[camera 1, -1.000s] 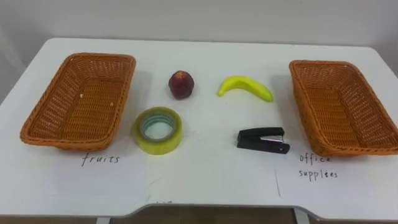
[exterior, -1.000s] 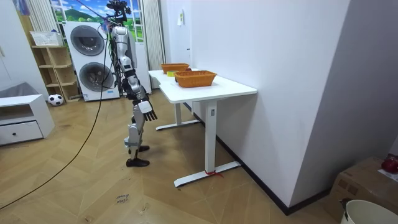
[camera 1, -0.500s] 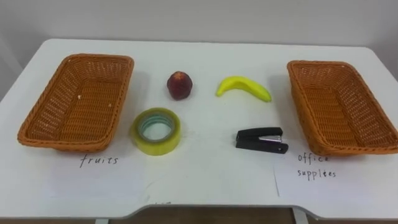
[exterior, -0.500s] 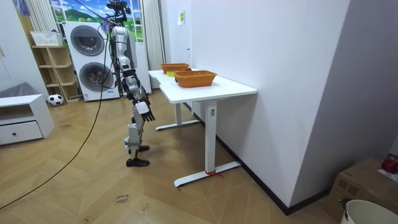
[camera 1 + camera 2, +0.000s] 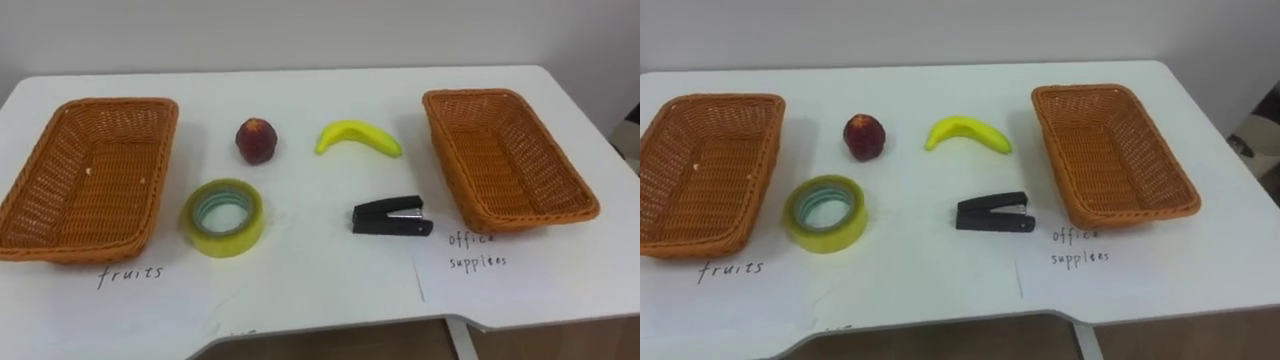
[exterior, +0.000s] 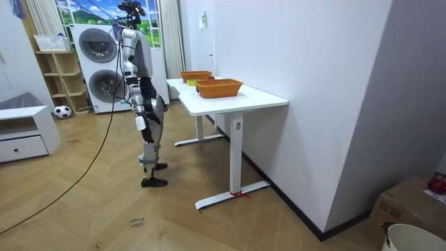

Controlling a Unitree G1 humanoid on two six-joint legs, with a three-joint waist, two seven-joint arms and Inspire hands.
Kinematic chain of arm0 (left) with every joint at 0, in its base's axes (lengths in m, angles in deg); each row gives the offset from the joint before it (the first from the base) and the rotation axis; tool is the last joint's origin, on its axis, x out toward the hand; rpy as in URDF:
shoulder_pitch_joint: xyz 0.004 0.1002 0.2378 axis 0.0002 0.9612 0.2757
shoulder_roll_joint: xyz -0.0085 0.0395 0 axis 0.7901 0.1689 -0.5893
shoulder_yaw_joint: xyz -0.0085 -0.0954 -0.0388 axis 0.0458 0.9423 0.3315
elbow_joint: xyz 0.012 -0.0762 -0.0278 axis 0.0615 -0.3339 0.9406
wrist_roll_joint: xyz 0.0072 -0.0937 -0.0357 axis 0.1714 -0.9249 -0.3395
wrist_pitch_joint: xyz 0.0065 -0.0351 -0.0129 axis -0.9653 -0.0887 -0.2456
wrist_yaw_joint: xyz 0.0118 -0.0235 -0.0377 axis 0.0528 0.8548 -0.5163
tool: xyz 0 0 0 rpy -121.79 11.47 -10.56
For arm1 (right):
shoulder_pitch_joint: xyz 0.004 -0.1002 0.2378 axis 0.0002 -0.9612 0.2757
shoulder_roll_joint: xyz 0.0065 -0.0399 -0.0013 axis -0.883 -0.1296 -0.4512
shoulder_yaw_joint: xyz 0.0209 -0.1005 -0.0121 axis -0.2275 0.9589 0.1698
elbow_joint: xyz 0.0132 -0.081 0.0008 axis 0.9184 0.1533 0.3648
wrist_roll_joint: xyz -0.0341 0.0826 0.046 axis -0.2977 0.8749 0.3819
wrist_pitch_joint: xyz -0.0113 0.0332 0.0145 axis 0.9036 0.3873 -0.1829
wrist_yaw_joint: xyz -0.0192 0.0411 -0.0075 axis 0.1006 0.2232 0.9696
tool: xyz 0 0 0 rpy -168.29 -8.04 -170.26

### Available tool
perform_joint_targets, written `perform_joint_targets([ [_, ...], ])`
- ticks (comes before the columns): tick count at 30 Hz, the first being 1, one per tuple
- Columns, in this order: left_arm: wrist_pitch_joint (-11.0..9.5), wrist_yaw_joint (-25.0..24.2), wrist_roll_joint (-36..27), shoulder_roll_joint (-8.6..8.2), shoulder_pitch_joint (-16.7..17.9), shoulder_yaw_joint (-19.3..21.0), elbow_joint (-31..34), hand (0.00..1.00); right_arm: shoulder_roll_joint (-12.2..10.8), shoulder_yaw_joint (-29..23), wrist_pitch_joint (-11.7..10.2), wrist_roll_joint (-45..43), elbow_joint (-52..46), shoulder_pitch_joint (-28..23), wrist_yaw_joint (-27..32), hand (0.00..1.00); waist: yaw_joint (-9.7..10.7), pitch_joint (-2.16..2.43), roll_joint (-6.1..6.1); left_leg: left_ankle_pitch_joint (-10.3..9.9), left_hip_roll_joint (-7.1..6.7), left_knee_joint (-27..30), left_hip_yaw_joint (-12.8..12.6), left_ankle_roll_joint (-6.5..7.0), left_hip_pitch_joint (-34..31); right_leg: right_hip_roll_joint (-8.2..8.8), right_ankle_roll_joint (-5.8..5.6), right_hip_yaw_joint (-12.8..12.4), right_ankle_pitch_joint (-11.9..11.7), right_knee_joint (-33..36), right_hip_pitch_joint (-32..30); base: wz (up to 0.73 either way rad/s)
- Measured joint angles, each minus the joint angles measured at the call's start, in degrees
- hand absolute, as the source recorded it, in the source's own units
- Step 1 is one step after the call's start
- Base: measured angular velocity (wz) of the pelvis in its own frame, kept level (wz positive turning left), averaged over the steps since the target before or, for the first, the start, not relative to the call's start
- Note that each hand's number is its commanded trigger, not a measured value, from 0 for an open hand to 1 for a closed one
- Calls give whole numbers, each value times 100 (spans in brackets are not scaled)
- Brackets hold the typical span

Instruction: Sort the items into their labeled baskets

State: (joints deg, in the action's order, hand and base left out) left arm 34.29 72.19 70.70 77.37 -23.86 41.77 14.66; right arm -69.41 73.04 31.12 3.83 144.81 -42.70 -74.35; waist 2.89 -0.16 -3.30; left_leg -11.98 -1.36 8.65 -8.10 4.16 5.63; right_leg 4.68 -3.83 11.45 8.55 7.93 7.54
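On the white table lie a dark red peach, a yellow banana, a yellow tape roll and a black stapler, all between two wicker baskets. The left basket has "fruits" written before it and holds nothing. The right basket, by the "office supplies" note, also holds nothing. In the room view I stand at the table's long side, my right hand hanging by my hip.
The table's front edge runs close below the labels. A white wall stands behind the table. Behind me in the room view are washing machines, a shelf and a low white cabinet.
My right arm has moved back from held out in front to my side. The eye view has shifted, so the whole table scene sits further left; the things themselves have not moved.
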Motion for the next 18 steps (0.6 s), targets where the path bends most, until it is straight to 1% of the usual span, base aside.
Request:
perform_joint_targets([
  [2,0,-1,11,17,9,96,-7,0,7,-245,0,22,-144,-16,163,0,17,0,-5,0,-2,1,-18,0,19,-2,1,-46,-1,2,13,-7],
  [4,4,1,61,24,35,204,-4,0,15,-629,6,186,-504,-52,422,0,86,1,0,0,-4,-34,-55,1,116,-2,1,-71,-1,1,74,-8],
  [5,5,2,69,24,78,231,-4,0,17,-714,6,235,-599,-43,503,0,130,0,-3,0,-3,-40,-61,1,135,-2,1,-73,-1,3,80,-9],
  [7,7,17,138,24,119,309,-3,0,18,-962,-6,492,-1064,-35,893,0,185,-1,-4,-1,0,-72,-112,1,195,-8,2,-134,0,2,68,-13],
  [9,6,62,137,24,137,347,-3,0,21,-1094,-78,640,-1302,-34,1164,0,205,-1,-6,-1,-1,-80,-113,1,199,-12,2,-199,0,3,62,-4],
  [12,6,74,141,24,181,450,28,0,22,-1328,-141,676,-1641,-18,1691,0,240,7,-24,0,0,-88,-108,0,177,-14,2,-179,0,7,37,0],
  [13,7,76,147,29,190,469,44,0,22,-1360,-148,672,-1725,-14,1797,0,263,24,-58,1,0,-88,-108,0,167,-15,2,-180,0,9,26,0],
  [14,9,73,149,61,208,471,46,0,28,-1496,-204,670,-1904,46,2056,0,317,31,-75,2,0,-85,-106,1,120,-15,2,-157,0,29,-27,0],
  [17,11,72,152,70,211,471,117,0,57,-1749,-265,704,-2077,107,2335,0,343,34,-95,4,1,-87,-105,4,92,-14,2,-148,0,84,-56,0],
  [18,17,70,153,71,213,474,121,0,70,-1882,-269,813,-2241,114,2528,0,347,35,-107,4,1,-91,-106,5,95,-13,2,-147,0,84,-59,0],
])
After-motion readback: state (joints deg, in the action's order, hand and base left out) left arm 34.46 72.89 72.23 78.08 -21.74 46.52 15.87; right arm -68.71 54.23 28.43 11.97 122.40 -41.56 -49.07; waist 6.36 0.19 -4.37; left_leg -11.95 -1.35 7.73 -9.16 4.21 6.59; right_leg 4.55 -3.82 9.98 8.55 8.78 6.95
